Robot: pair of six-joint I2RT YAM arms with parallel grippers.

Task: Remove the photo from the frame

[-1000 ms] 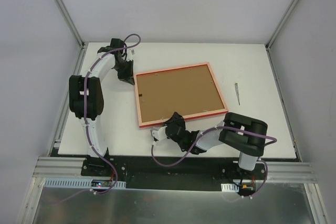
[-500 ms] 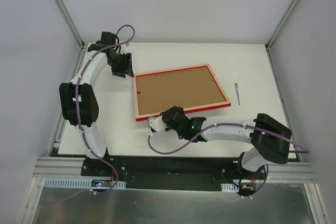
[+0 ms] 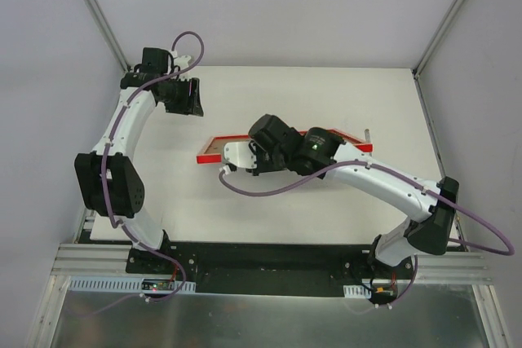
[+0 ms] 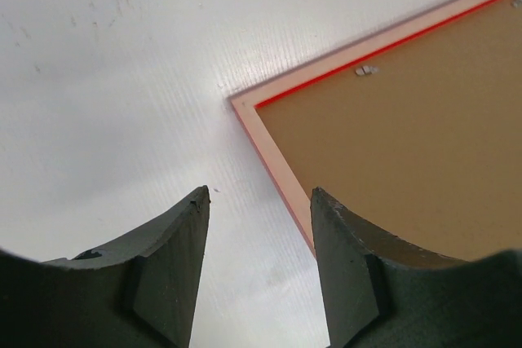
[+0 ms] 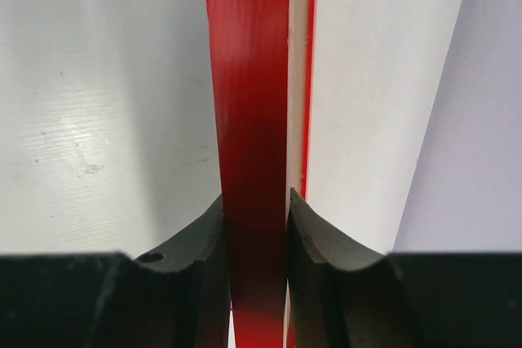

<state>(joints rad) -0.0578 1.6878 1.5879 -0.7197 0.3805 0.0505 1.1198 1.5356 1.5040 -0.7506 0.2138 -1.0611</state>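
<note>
Now right claw (image 5: pixel 254 205) pinches the frame (image 5: pixel 249 79) rim between its fingers, raised on edge from lying flat on the desk (image 3: pixel 285 95). Left claw (image 4: pixel 259 201) has spread and let go, frame corner just ahead-right. Backing board (image 4: pixel 408 136) is still in; photo isn't out.

Glossy red frame (image 5: pixel 249 120); matt brown backing board (image 4: pixel 416 144).

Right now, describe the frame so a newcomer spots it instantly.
Look at the middle of the white table, between the two arms. The frame is tilted up, pinched by the right gripper. It is the only bright red thing, rimming a brown board.
</note>
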